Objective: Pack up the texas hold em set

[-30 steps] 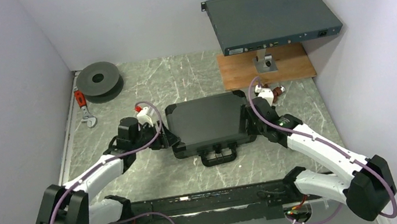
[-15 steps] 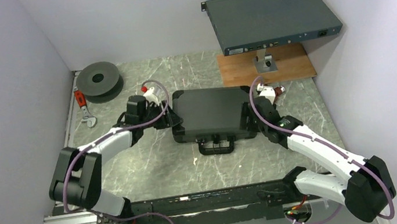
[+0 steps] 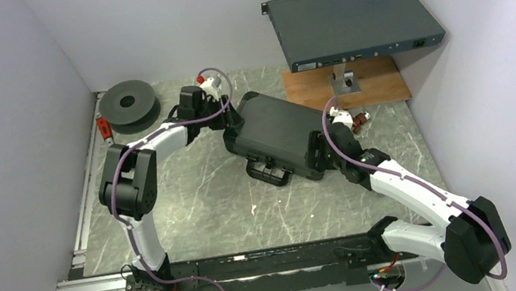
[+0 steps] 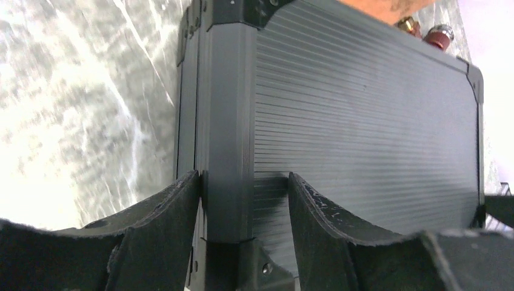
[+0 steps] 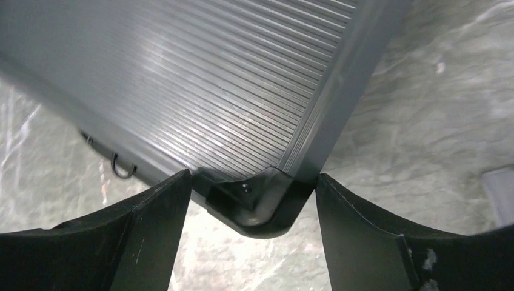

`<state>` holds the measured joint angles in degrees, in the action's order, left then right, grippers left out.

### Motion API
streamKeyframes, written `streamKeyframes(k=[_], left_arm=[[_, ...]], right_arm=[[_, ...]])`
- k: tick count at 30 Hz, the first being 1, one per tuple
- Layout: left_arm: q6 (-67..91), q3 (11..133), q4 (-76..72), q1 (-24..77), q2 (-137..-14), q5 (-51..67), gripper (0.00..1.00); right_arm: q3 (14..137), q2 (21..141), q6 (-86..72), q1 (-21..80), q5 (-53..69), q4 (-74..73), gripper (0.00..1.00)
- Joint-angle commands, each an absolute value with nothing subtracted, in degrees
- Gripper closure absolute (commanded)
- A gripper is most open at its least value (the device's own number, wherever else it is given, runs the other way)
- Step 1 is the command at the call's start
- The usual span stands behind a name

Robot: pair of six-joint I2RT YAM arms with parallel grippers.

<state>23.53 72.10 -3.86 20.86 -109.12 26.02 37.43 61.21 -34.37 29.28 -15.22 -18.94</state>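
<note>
Briefcase [image 3: 277, 132] lies closed, left hand [image 4: 245, 182] and right hand [image 5: 253, 182] clamped on opposite ends.

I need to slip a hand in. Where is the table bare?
Widest bare marble lies in front, bordered by the briefcase, the left arm and the near rail. A small patch sits behind, between that arm's wrist and the wooden board. Crowded: the right side, around the right arm.

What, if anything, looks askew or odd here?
The closed case lies skewed diagonally on the table, handle toward the near left, left gripper at its far-left end, right gripper astride its near-right corner. Nothing spilled.
</note>
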Motion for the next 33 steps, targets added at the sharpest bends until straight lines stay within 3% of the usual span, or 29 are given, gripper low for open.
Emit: streamKeyframes(k=[1, 6, 19, 28, 33], left_arm=[[23.55, 77.28, -4.27, 23.99, -113.83, 35.69, 0.43], [23.21, 81.63, -4.00, 24.46, -116.37, 37.28, 0.41], [23.82, 88.68, -4.03, 26.16, -118.48, 40.16, 0.39], [24.00, 93.03, -1.49, 27.86, -121.07, 40.14, 0.31], [19.96, 92.88, 4.80, 27.65, -116.65, 36.41, 0.20]], right_arm=[[35.41, 61.52, -35.28, 32.24, 8.68, -9.97, 0.25], [34.02, 61.53, -36.02, 32.38, 11.48, -7.92, 0.26], [37.16, 55.21, -32.18, 32.42, 5.37, -17.21, 0.24], [36.76, 49.06, -31.51, 32.43, 8.43, -22.33, 0.17], [36.97, 45.22, -31.35, 32.43, 9.27, -25.50, 0.12]])
